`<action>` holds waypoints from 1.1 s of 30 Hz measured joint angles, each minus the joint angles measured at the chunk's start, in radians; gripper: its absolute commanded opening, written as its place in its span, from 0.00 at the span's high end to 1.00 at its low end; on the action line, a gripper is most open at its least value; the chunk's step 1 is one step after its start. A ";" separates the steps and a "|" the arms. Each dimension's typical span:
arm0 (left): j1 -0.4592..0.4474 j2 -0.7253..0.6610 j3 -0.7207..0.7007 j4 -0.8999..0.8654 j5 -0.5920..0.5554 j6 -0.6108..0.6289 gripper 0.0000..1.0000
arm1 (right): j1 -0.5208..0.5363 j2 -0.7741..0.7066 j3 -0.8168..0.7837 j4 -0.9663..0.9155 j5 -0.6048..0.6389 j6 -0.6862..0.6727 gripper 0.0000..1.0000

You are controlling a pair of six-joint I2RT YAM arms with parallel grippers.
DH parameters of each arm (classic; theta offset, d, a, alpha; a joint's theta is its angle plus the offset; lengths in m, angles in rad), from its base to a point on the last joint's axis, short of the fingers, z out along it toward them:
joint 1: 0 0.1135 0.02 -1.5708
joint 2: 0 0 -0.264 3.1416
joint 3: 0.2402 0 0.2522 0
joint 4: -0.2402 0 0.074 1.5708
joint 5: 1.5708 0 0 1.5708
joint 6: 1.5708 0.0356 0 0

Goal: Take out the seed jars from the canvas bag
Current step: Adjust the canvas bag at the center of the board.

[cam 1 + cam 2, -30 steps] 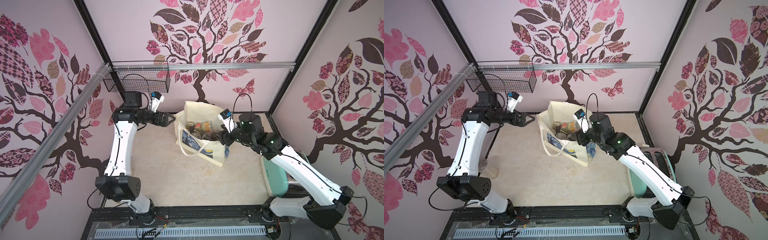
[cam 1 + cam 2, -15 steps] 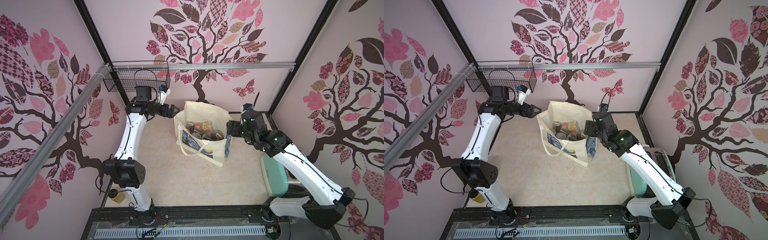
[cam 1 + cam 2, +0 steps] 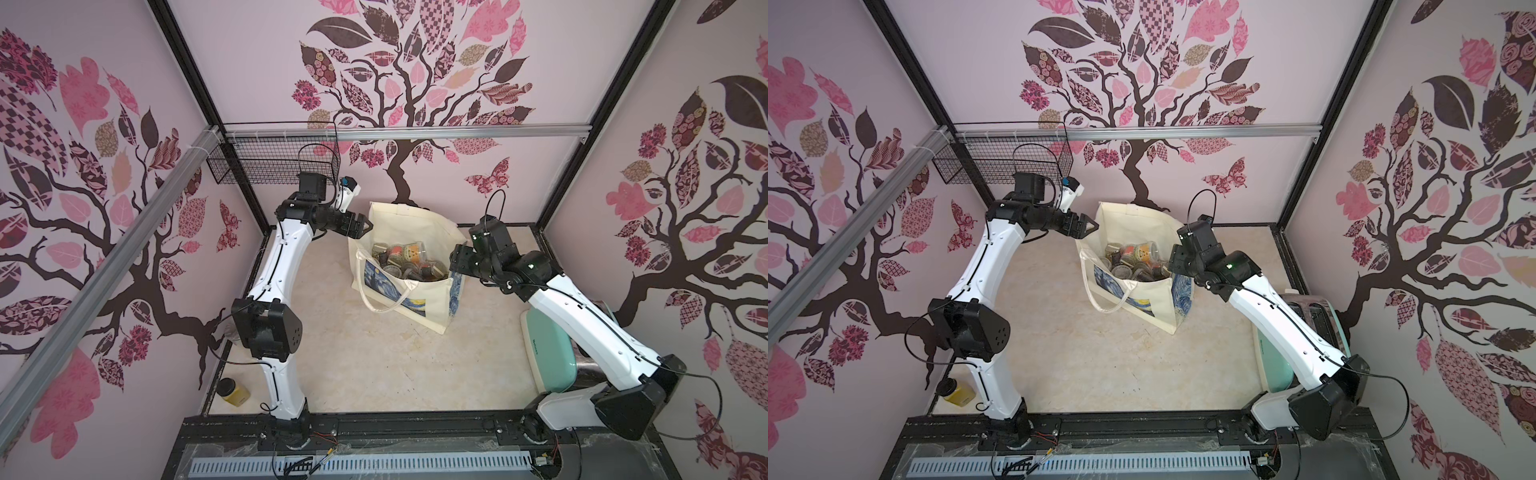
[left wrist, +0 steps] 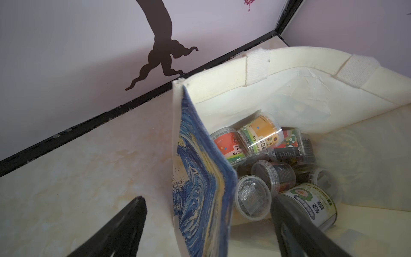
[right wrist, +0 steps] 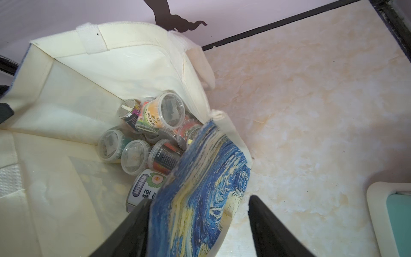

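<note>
Cream canvas tote bag with blue-and-yellow swirl print (image 3: 419, 301) is seen upright on the beige tabletop (image 3: 374, 365). Small clear round seed jars (image 3: 405, 259) are heaped inside. Left gripper (image 3: 365, 225) is spread astride one end panel; right gripper (image 5: 198, 199) is spread astride the opposite panel.

A mustard-yellow jar with a black lid (image 3: 235, 392) lies at the counter's (image 3: 374, 357) near left corner. A mint-green toaster (image 3: 1308, 318) stands along its right edge. A black wire basket (image 3: 270, 166) hangs on the back rail.
</note>
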 measured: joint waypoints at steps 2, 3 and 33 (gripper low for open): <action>-0.023 0.000 0.002 -0.002 -0.026 0.000 0.51 | 0.000 0.005 0.002 0.001 -0.003 -0.003 0.47; -0.033 0.001 0.006 -0.004 -0.044 -0.002 0.62 | 0.000 0.009 0.004 0.002 -0.006 -0.003 0.53; 0.058 -0.147 -0.120 -0.063 -0.111 -0.094 0.57 | -0.033 0.173 0.157 0.066 0.035 -0.247 0.79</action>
